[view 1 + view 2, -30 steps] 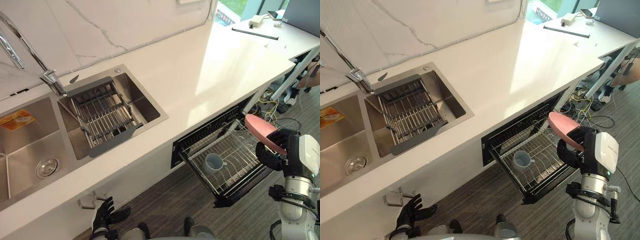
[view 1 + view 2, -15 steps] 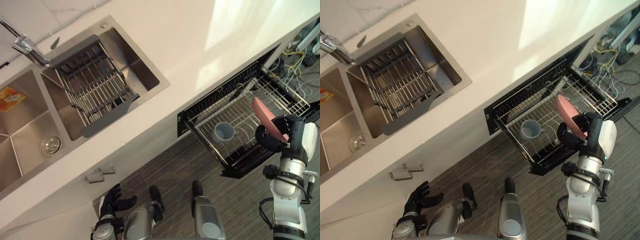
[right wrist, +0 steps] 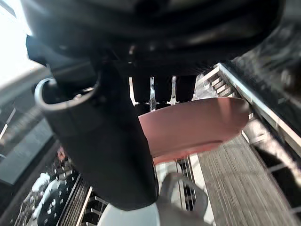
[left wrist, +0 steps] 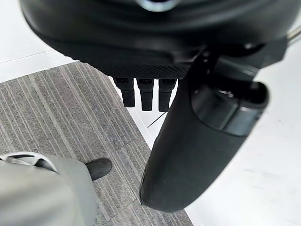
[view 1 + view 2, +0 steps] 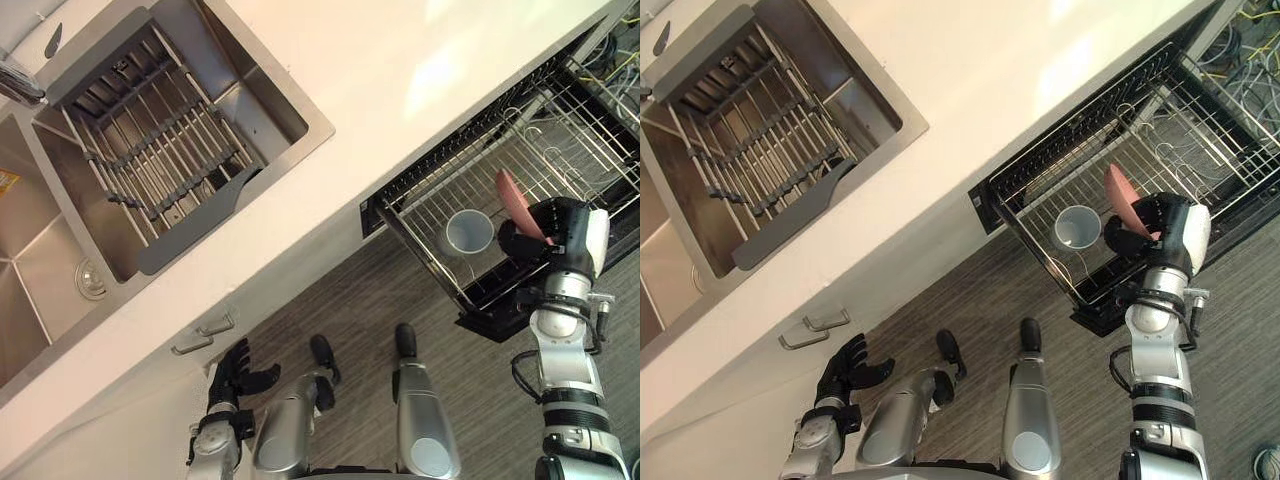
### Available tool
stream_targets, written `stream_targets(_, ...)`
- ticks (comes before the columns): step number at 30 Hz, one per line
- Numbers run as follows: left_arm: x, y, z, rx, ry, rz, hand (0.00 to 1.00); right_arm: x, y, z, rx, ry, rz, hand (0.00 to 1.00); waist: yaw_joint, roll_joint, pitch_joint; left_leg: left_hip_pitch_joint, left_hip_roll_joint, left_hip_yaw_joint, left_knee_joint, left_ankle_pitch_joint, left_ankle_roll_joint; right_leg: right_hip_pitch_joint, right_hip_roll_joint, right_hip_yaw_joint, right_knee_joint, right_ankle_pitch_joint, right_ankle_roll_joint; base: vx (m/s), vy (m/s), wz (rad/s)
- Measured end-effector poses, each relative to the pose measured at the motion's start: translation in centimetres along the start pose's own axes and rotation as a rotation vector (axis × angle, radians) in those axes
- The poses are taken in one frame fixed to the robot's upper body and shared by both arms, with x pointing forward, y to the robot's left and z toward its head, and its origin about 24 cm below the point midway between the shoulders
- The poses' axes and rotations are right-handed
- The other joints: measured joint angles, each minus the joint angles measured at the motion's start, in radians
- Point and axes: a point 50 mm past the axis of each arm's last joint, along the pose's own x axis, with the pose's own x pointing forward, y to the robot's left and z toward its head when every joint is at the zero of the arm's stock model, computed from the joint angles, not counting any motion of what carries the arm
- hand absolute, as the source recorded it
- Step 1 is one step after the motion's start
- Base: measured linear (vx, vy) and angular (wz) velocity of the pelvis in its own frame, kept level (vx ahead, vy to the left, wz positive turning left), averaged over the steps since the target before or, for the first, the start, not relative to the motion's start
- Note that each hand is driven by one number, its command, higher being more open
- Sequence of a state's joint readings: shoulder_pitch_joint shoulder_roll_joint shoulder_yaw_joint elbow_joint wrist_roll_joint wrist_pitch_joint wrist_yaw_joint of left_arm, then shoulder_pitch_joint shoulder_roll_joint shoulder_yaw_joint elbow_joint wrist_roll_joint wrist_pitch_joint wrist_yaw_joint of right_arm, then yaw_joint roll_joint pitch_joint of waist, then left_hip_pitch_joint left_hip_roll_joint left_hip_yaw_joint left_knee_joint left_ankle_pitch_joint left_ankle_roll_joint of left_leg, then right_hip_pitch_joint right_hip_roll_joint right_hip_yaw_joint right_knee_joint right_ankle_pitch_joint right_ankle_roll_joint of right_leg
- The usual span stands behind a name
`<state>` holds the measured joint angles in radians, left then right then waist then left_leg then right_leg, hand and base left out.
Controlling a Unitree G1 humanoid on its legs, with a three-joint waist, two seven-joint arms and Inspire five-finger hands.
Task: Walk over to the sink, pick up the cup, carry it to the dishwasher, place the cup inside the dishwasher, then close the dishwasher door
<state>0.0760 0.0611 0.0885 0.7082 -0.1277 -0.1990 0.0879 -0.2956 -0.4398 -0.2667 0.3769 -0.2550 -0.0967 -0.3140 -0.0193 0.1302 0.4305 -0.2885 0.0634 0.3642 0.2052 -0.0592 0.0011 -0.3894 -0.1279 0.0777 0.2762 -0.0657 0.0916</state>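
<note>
A pale blue-grey cup (image 5: 469, 231) stands upright on the pulled-out wire rack (image 5: 566, 126) of the dishwasher under the counter. Just beside the cup, my right hand (image 5: 545, 236) is shut on a pink plate (image 5: 512, 197), held on edge above the rack's front corner. In the right wrist view the thumb and fingers (image 3: 108, 141) pinch the plate's rim (image 3: 197, 123), with the cup's rim below it. My left hand (image 5: 238, 374) hangs low in front of the cabinet, fingers relaxed and holding nothing; it looks the same in its wrist view (image 4: 188, 141).
A steel sink (image 5: 284, 104) with a grey draining rack (image 5: 150, 150) is set in the white counter (image 5: 400, 50) to the left. A cabinet handle (image 5: 205, 335) sticks out below it. Striped grey floor lies before the dishwasher, and loose cables (image 5: 1255, 22) are at the far right.
The camera has tipped downward, shifting the whole picture. My right hand has brought the pink plate closer to the cup over the rack. The left hand still hangs low.
</note>
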Motion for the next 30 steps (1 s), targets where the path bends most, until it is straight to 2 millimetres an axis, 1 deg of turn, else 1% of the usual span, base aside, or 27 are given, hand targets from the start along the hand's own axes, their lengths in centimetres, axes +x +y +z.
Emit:
stream_targets(3,0.3,-0.2,0.6,-0.003,-0.019,-0.005,0.9,1.1,0.0,0.9,-0.008,-0.025,0.0,0.9,0.002,0.003,0.003,-0.014,-0.004,-0.002,0.0,0.001,0.001,-0.014,-0.003,0.003,-0.006,0.008,0.004,0.0,0.004,-0.01)
stream_targets(5,0.5,-0.4,1.0,-0.004,-0.032,-0.01,0.9,1.8,-0.1,1.8,0.003,-0.048,-0.01,0.9,0.003,0.004,0.015,-0.02,-0.007,-0.005,-0.001,0.002,0.003,-0.016,-0.004,0.009,-0.021,0.023,0.007,-0.02,0.023,-0.08)
stream_targets(10,0.5,-0.5,1.0,-0.007,-0.03,-0.013,0.9,1.9,0.0,1.9,0.007,-0.052,-0.012,0.9,0.006,0.004,0.018,-0.027,-0.016,-0.016,-0.002,0.002,0.004,-0.015,-0.002,0.024,-0.055,0.052,0.011,-0.02,0.026,-0.09)
stream_targets(13,0.5,-0.5,1.0,-0.007,-0.03,-0.011,0.9,1.7,0.0,1.8,0.011,-0.05,-0.017,0.9,0.006,0.004,0.018,-0.028,-0.022,-0.031,-0.003,0.002,0.004,-0.014,-0.001,0.027,-0.062,0.062,0.013,-0.04,0.021,-0.05)
stream_targets(15,0.5,-0.5,1.0,-0.008,-0.029,-0.01,0.9,1.5,0.0,2.1,0.025,-0.062,-0.028,0.9,0.005,0.004,0.018,-0.029,-0.024,-0.046,-0.007,0.002,0.004,-0.012,0.001,0.028,-0.075,0.073,0.013,-0.02,0.006,-0.02)
stream_targets(20,0.5,-0.4,0.9,-0.009,-0.028,-0.003,0.9,0.2,-1.0,2.8,0.064,-0.107,-0.083,0.9,0.004,0.003,0.019,-0.024,-0.021,-0.052,-0.008,0.005,0.009,0.005,0.004,0.025,-0.093,0.084,0.012,-0.01,0.001,0.01)
stream_targets(23,0.6,-0.1,1.0,-0.016,-0.031,0.015,0.9,-0.4,-2.2,3.4,0.106,-0.136,-0.144,0.9,0.003,0.0,0.021,-0.022,-0.02,-0.052,-0.007,0.005,0.009,0.008,0.005,0.025,-0.095,0.084,0.012,0.0,0.0,0.0)
stream_targets(28,0.6,0.3,1.2,-0.03,-0.037,0.038,0.9,-2.3,-4.4,3.9,0.199,-0.193,-0.228,0.9,-0.001,-0.02,0.033,0.0,-0.017,-0.057,-0.009,0.004,0.008,0.035,0.009,0.026,-0.109,0.085,0.012,0.03,-0.007,-0.03)
stream_targets(30,0.6,0.4,1.1,-0.037,-0.032,0.043,0.9,-3.4,-5.1,3.6,0.225,-0.197,-0.252,0.9,-0.004,-0.024,0.034,0.007,-0.015,-0.057,-0.01,0.0,0.005,0.045,0.01,0.023,-0.116,0.085,0.012,0.02,-0.003,0.0)
